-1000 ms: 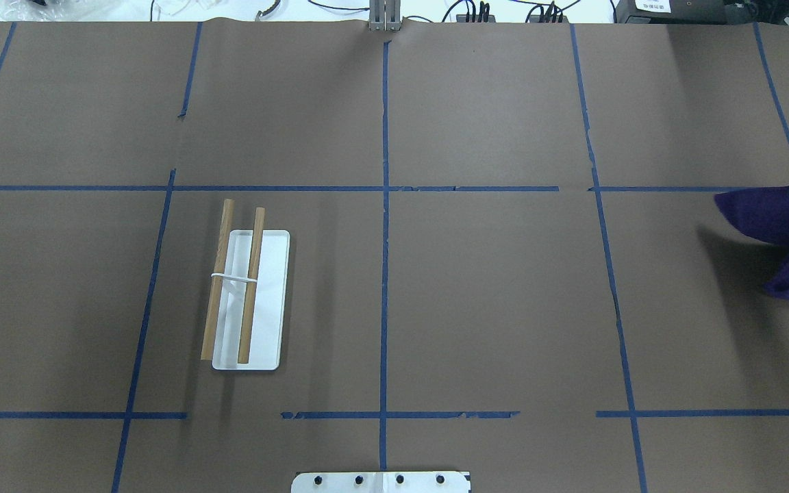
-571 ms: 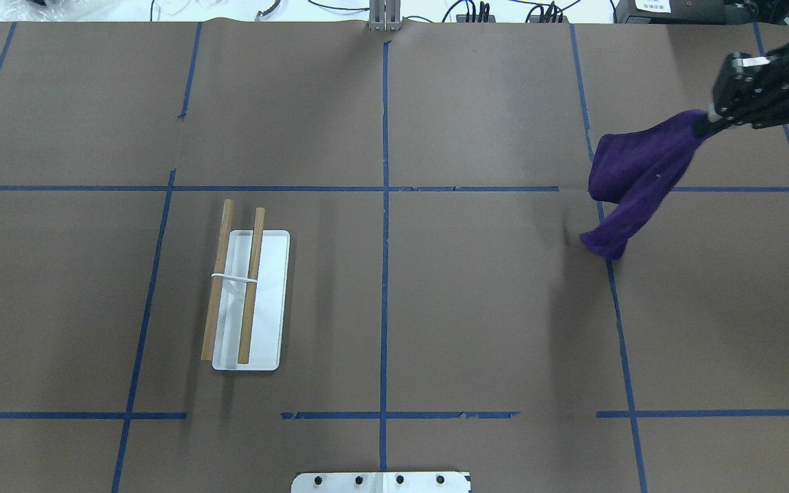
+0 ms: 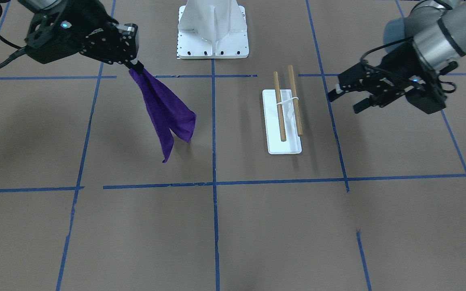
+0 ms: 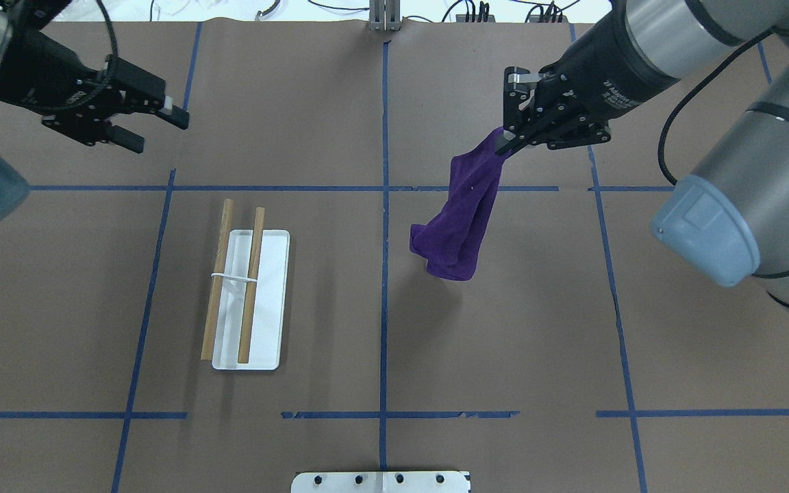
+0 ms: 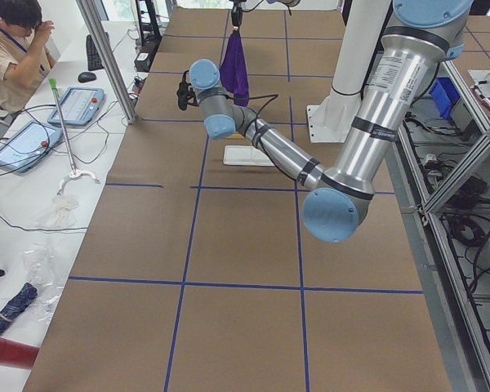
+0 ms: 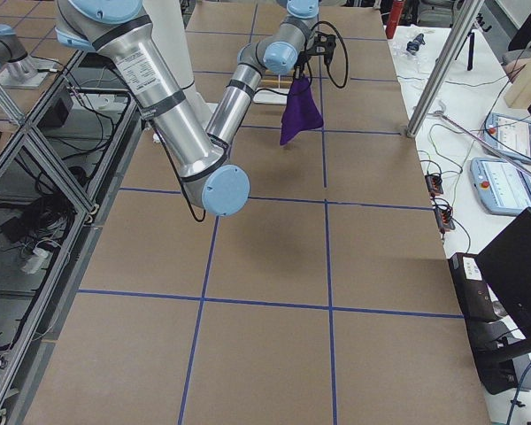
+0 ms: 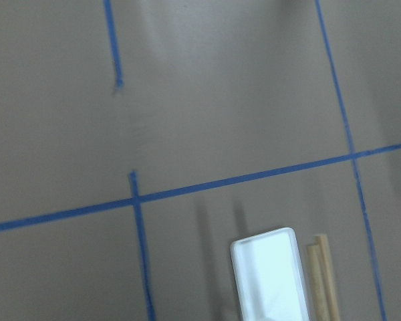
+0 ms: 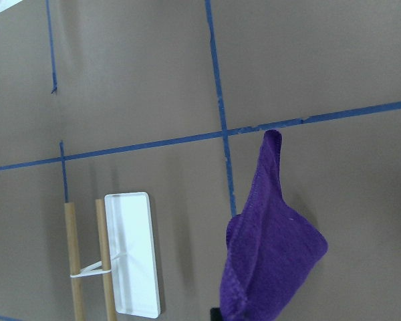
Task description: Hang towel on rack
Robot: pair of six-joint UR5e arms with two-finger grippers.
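Note:
The purple towel (image 4: 459, 226) hangs limp from one pinched corner above the table, right of the centre line; it also shows in the front view (image 3: 168, 113) and the right wrist view (image 8: 267, 254). My right gripper (image 4: 504, 144) is shut on its top corner (image 3: 134, 66). The rack (image 4: 248, 308) stands on the table's left half, two wooden dowels over a white base (image 3: 281, 121), and also shows in the right wrist view (image 8: 107, 254). My left gripper (image 4: 160, 132) is open and empty, raised beyond the rack's far left (image 3: 343, 103). The left wrist view shows the rack's base (image 7: 267, 274).
The white bolted pedestal (image 3: 212, 28) stands at the robot's side of the table (image 4: 381, 481). Blue tape lines cross the brown table cover. A metal post (image 5: 106, 57) and an operator (image 5: 16, 49) are at the table's far side.
My right gripper has carried the towel leftward from the right edge to near the centre line. My left arm has come into the overhead view at the upper left.

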